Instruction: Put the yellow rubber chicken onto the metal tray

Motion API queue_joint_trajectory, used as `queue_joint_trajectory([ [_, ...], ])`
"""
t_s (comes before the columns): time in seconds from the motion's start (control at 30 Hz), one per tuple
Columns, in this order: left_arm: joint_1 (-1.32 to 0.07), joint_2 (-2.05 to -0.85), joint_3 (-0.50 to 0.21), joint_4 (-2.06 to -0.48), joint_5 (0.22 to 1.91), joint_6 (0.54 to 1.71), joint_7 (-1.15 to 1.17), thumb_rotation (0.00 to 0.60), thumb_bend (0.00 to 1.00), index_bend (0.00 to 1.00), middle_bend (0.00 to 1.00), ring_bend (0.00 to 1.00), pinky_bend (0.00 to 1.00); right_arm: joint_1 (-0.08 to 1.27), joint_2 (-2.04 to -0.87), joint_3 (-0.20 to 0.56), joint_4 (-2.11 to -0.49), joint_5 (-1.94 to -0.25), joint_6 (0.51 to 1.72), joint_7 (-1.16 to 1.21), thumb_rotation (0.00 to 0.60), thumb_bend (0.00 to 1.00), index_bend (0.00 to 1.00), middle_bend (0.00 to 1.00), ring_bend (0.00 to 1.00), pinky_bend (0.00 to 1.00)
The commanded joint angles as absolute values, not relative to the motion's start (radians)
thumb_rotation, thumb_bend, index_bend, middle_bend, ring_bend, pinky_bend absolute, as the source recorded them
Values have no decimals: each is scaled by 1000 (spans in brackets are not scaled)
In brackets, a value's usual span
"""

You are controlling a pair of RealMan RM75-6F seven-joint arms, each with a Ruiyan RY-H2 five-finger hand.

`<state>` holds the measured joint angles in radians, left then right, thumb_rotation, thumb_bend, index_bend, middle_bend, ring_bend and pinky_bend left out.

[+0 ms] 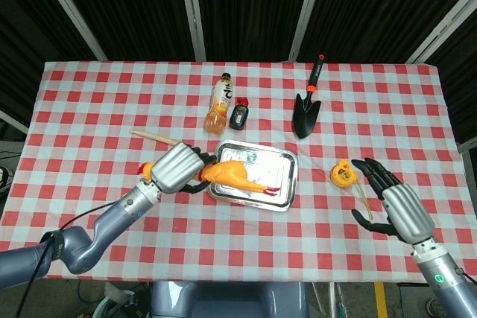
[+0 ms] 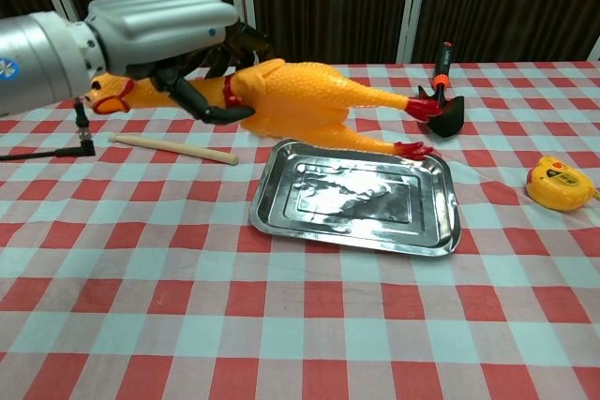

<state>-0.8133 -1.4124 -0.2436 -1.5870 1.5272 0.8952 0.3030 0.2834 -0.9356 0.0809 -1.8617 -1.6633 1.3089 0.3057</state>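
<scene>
The yellow rubber chicken (image 1: 237, 176) (image 2: 300, 100) hangs in the air, lying lengthwise, its red feet pointing right. My left hand (image 1: 177, 167) (image 2: 159, 30) grips it around the neck and chest. In the head view its body and legs are over the metal tray (image 1: 287, 165); in the chest view the chicken is well above the tray (image 2: 356, 231). The tray's shiny bottom holds nothing. My right hand (image 1: 399, 208) hovers open at the table's right front, fingers spread, beyond the tray and not seen in the chest view.
Behind the tray lie an orange drink bottle (image 1: 218, 103) and a small black device (image 1: 238, 115). A garden trowel (image 1: 307, 106) (image 2: 441, 100) lies at the back right, a yellow tape measure (image 1: 342, 174) (image 2: 559, 183) right of the tray, a wooden stick (image 1: 164, 141) (image 2: 173, 149) to the left.
</scene>
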Motion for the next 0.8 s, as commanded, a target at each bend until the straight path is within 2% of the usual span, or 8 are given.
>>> queue_joint_trajectory([
  [0.03, -897, -1384, -306, -1618, 1441, 801, 355, 600, 585, 522, 635, 576, 717, 346, -924, 115, -1936, -1595, 1214, 334, 600, 369, 1, 119, 56, 205],
  [0.23, -1002, -1416, -355, -1625, 1280, 695, 391, 600, 586, 519, 633, 575, 717, 420, -971, 164, -1975, -1458, 1120, 299, 600, 369, 1, 119, 61, 213],
  [0.43, -1088, -1451, -359, -1604, 1172, 663, 461, 600, 585, 520, 639, 578, 717, 473, -1034, 188, -1967, -1350, 1052, 260, 600, 363, 1, 119, 61, 213],
  [0.6, -1148, -1494, -355, -1586, 1071, 675, 513, 600, 584, 519, 643, 586, 720, 504, -1087, 197, -1957, -1272, 1038, 151, 600, 354, 1, 119, 61, 213],
  [0.8, -1197, -1549, -330, -1590, 977, 755, 610, 600, 582, 519, 647, 588, 724, 527, -1119, 208, -1950, -1197, 1035, 69, 600, 353, 1, 119, 61, 213],
])
